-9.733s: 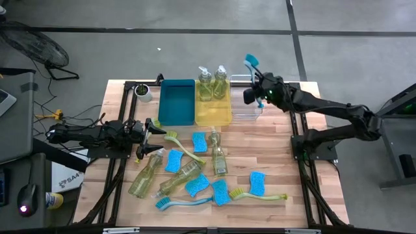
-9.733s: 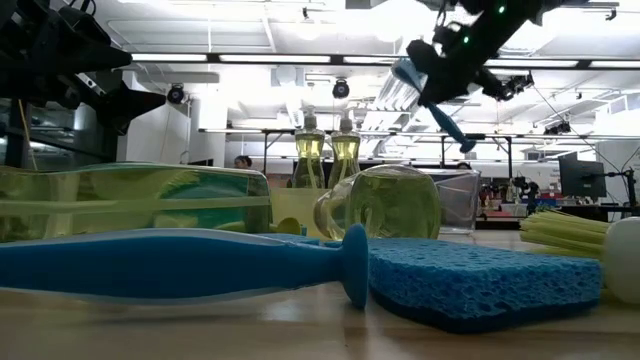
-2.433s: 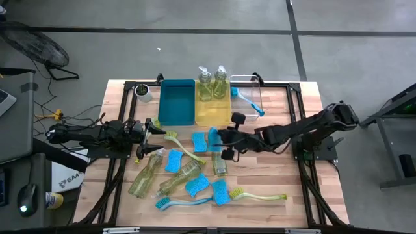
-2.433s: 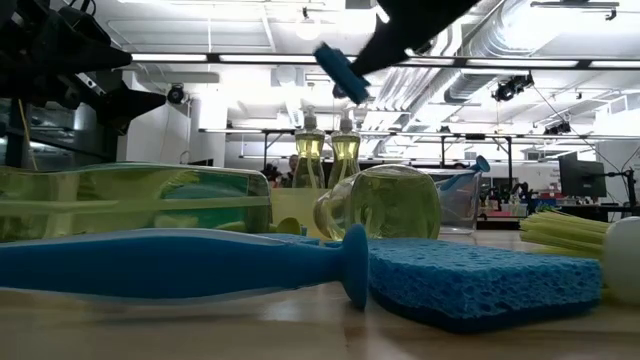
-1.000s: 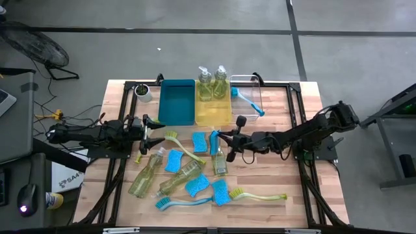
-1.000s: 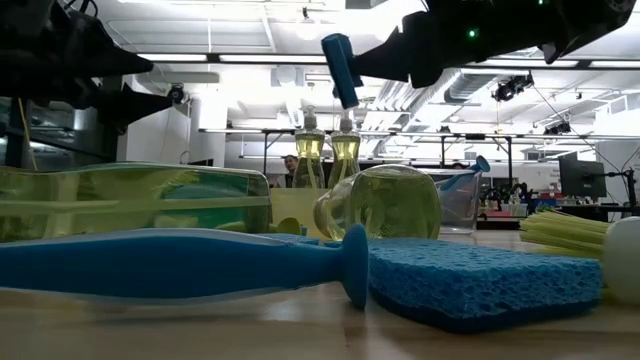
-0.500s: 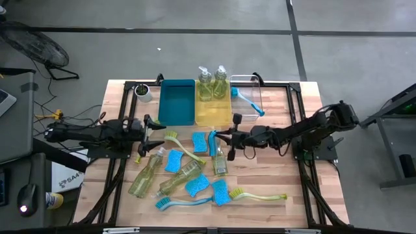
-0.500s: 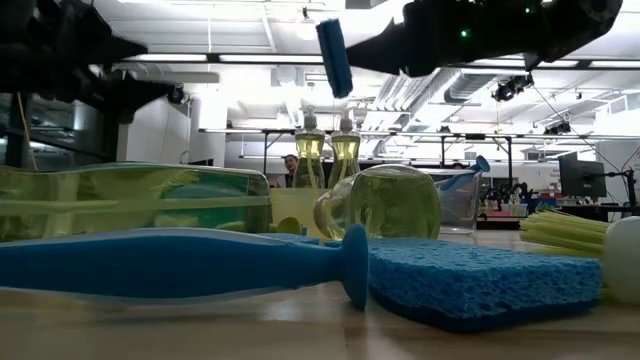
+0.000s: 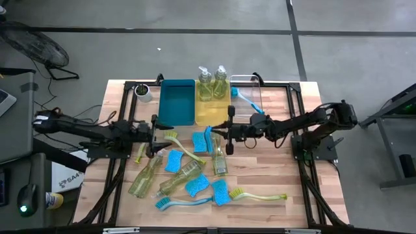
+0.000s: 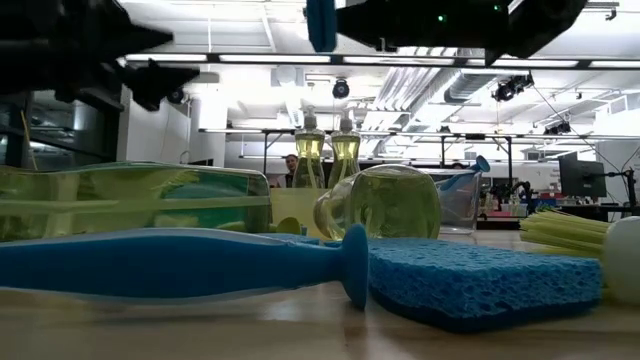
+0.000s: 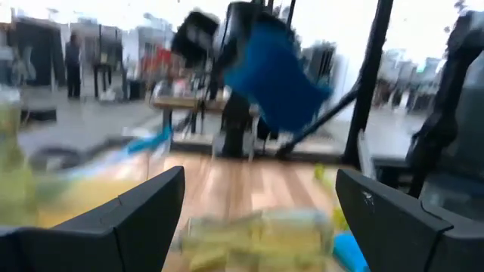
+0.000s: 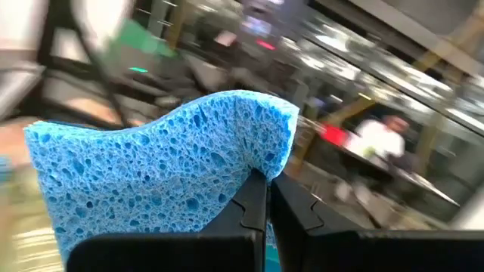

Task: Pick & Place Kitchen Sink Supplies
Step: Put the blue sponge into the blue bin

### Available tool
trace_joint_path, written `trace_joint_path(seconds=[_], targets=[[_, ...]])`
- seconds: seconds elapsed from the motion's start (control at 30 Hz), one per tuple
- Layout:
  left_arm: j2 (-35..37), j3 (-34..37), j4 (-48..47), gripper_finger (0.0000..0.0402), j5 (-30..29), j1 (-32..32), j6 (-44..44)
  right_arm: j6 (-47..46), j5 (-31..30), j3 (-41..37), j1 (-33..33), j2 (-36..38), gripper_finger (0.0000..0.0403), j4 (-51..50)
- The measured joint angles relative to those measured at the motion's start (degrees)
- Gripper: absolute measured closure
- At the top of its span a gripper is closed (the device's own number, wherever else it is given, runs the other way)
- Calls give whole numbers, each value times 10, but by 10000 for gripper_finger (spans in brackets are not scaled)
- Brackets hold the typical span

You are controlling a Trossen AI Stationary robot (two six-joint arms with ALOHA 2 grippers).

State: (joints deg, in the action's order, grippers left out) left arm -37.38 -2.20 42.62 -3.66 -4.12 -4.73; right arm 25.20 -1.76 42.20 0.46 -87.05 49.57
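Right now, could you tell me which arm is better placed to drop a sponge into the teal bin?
Right: its gripper already holds a blue sponge near the teal bin; the left gripper is open and empty.

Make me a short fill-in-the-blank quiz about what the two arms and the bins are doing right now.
1. The right gripper pinches a blue ____ in its fingers.
2. The left gripper fingers are ____ and hold nothing.
3. Two soap bottles stand upright in the ____ bin.
4. A blue brush lies in the ____ bin.

Answers: sponge; open; yellow; clear

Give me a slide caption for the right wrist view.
Right gripper shut on a blue sponge, held up above the table.
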Motion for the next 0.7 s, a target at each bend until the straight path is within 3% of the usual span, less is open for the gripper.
trace_joint_path(seconds=[0.2,0.37,0.53,0.7], targets=[[-157,-88,12,62,-67,0,32,-53,-192,1,-1,0,403,-2],[-290,-183,10,62,-134,0,105,-118,-316,2,-1,0,403,-2],[-395,-277,6,62,-210,0,165,-152,-385,1,-1,0,403,0],[-439,-337,7,62,-267,0,201,-154,-405,1,-1,0,403,-9]])
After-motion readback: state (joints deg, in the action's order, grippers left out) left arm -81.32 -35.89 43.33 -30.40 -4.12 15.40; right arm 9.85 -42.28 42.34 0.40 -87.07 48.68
